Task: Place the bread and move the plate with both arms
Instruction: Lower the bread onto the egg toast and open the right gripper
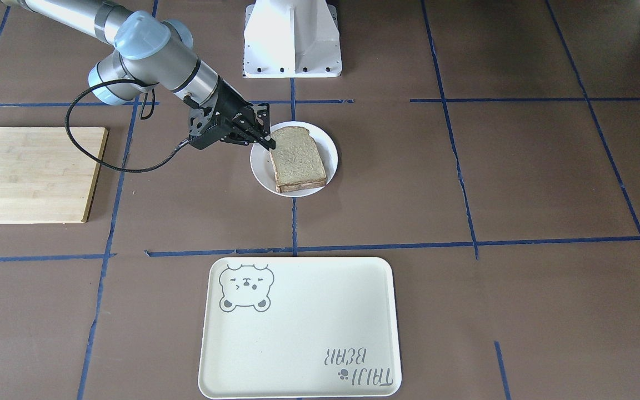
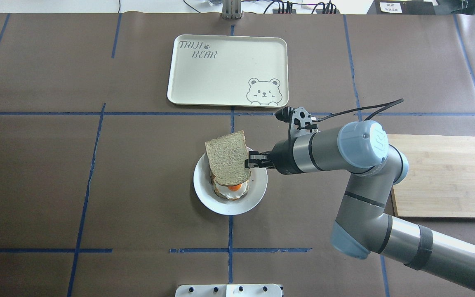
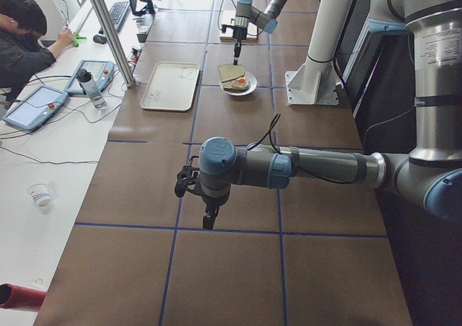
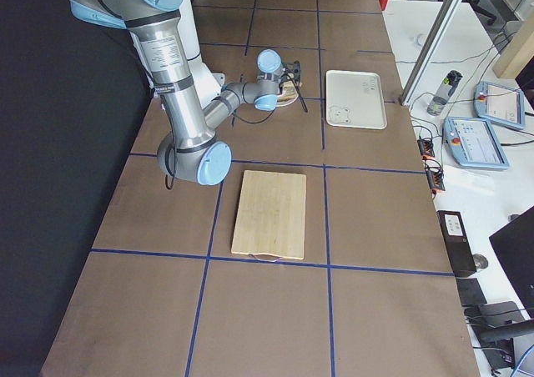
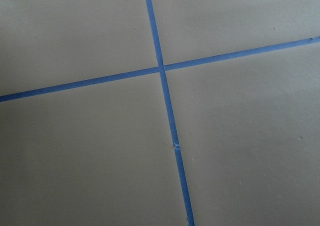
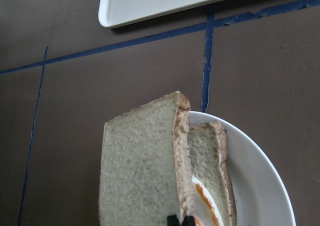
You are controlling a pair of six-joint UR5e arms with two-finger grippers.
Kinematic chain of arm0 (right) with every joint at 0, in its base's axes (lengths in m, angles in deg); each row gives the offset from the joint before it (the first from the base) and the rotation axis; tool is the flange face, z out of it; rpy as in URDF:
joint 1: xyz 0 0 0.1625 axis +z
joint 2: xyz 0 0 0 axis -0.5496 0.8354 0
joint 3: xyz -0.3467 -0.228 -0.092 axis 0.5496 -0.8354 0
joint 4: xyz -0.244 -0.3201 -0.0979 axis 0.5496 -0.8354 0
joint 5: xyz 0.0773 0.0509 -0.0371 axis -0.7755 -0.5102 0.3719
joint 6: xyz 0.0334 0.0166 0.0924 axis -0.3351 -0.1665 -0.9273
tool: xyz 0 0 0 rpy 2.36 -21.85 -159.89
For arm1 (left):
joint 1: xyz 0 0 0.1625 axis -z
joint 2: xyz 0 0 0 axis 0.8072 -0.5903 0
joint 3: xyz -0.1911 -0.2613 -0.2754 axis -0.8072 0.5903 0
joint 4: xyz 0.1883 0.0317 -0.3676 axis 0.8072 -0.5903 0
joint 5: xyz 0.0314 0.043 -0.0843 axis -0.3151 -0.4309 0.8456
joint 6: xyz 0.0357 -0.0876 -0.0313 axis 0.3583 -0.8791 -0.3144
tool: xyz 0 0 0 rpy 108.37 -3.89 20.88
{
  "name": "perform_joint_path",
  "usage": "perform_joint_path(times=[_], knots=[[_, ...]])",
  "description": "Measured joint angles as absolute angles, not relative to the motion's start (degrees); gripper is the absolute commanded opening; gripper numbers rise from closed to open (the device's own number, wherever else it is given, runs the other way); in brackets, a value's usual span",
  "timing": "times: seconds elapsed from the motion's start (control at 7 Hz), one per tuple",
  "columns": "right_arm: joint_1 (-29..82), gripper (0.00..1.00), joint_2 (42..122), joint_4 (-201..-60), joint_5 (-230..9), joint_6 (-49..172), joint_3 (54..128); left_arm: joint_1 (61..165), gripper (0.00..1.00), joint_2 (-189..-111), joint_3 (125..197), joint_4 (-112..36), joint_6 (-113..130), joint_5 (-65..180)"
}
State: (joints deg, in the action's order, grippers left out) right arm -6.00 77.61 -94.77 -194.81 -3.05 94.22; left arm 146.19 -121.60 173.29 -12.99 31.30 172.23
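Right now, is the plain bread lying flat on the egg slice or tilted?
Tilted. The right tool pinches the bread by its crust, holding it at an angle over the egg slice.

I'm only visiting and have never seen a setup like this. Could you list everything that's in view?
plate: one, white, middle of the brown table
egg-topped slice: one, brown, on the plate
bread: one, grey-brown, tilted over the plate, held
tray: one, cream with bear, beyond the plate
wooden board: one, pale, robot's right side
tape lines: several, blue, across the table
pedestal: one, white, robot's edge
person: one, dark-clothed, side desk
right gripper: one, black, shut on the bread's edge
left gripper: one, black, far from the plate; open or shut unclear
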Motion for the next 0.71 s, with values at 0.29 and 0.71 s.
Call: perform_joint_path(times=[0.29, 0.71], knots=[[-8.63, 0.0, 77.57, -94.79, -191.14, -4.37, 93.54, 146.19, 1.0, -121.6, 173.29, -13.0, 31.3, 172.23], [-9.7, 0.13, 77.9, -94.79, -189.81, -4.81, 92.71, 146.2, 1.0, -121.6, 173.14, -13.0, 31.32, 172.23]])
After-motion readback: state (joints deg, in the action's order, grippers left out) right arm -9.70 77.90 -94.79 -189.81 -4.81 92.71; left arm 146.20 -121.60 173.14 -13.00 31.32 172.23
